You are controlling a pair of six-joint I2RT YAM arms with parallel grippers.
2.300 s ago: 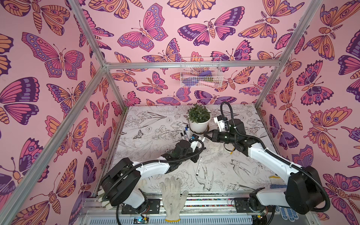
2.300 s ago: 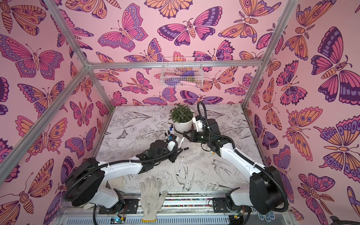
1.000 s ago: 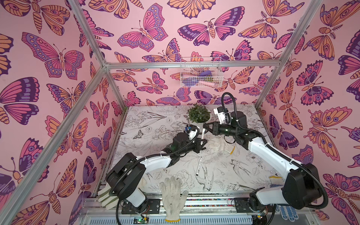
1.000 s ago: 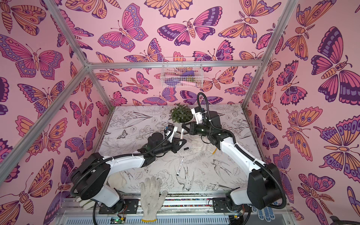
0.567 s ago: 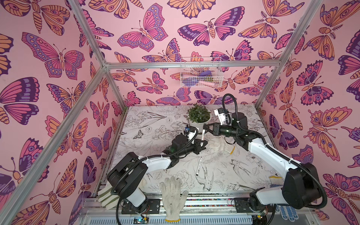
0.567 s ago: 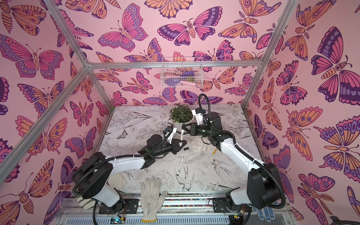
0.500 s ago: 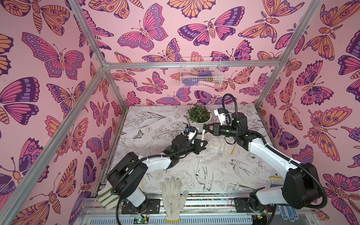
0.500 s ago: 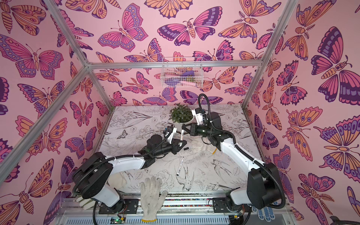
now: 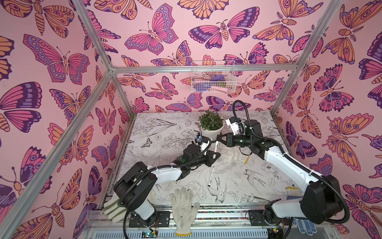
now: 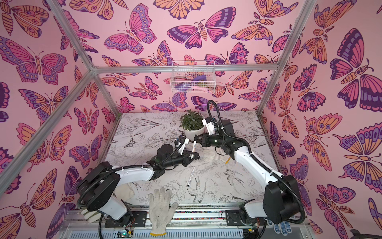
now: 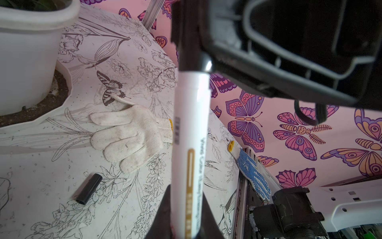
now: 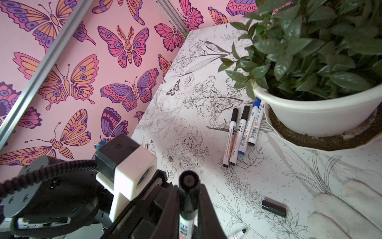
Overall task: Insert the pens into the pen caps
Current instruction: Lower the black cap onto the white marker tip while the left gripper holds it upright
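White plastic marker pen (image 9: 215, 148), seemingly light, stiff and smooth, stands nearly upright just in front of the plant pot (image 9: 211, 132), above the surface (image 9: 237, 192). Left claw (image 9: 214, 155) pinches its lower barrel; right claw (image 9: 217, 139) pinches the black cap (image 11: 189, 41) at its top. Probably slippery, so squeeze across the barrel's width. A loose cap (image 11: 88, 189) lies near the pot.
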